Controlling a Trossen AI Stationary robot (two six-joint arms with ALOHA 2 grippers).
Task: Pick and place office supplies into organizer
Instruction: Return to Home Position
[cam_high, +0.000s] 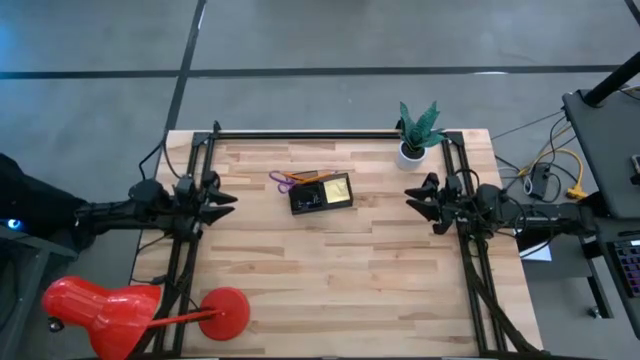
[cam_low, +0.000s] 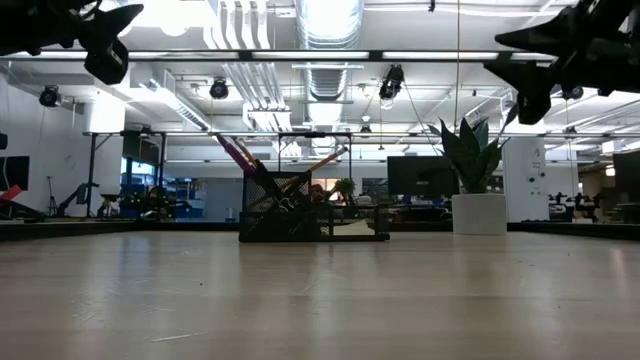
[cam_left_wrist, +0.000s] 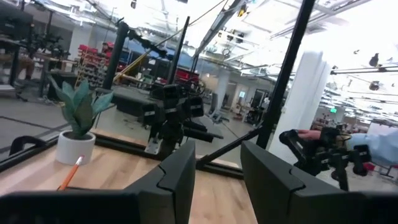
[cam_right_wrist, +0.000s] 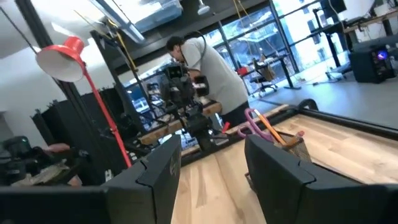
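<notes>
Looks done, with scissors (cam_high: 283, 180), pencil (cam_high: 306, 177) and pad (cam_high: 337, 188) in the organizer (cam_high: 318, 196). Leaves only homing left tool (cam_high: 229, 203) and right tool (cam_high: 410, 201), well apart from it, parted and empty.

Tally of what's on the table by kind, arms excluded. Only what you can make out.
Black desk organizer: 1
Purple-handled scissors: 1
Orange pencil: 1
Yellow sticky-note pad: 1
Potted plant: 1
Red lamp: 1
Total: 6
</notes>
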